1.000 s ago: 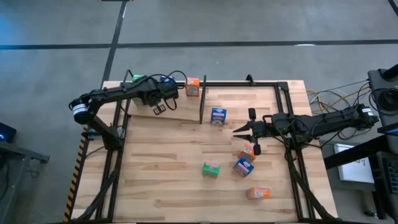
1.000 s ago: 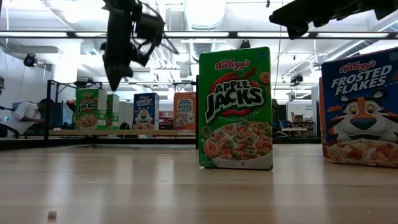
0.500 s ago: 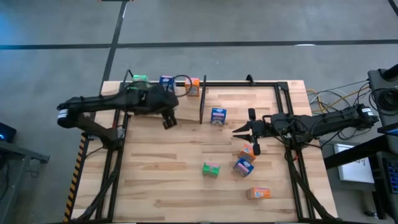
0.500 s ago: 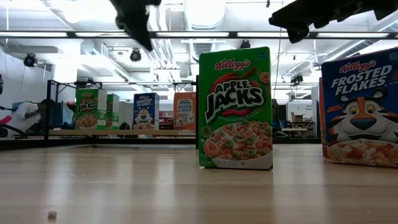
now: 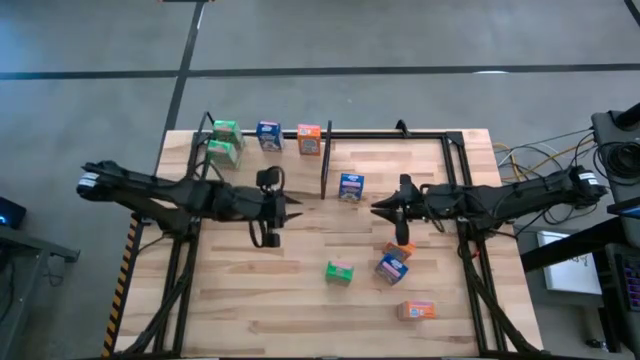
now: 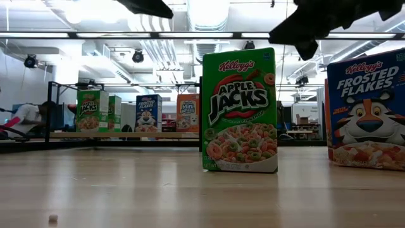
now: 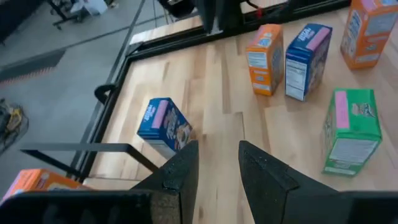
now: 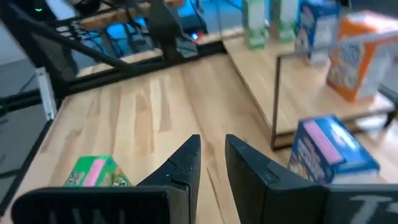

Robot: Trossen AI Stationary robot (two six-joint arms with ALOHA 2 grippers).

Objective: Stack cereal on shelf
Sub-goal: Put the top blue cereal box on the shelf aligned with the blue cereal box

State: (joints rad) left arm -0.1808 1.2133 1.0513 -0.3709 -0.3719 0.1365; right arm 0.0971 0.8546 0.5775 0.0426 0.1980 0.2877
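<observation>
Now | boxes [image 5: 339, 271]: green 3, blue 3, orange 3 | both jaws slightly apart, empty

Overhead, table-level, 2 wrist views

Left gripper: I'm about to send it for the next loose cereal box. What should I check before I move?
1. Left gripper empty, fingers slightly apart: ok.
2. Right gripper empty, fingers slightly apart: ok.
3. The two grippers face each other over the table, apart: ok.
4. Green box stands alone, nothing over it: ok.
5. Orange box lies partly under the right arm: not ok.
6. Shelf has bare plank in front of its four boxes: ok.
</observation>
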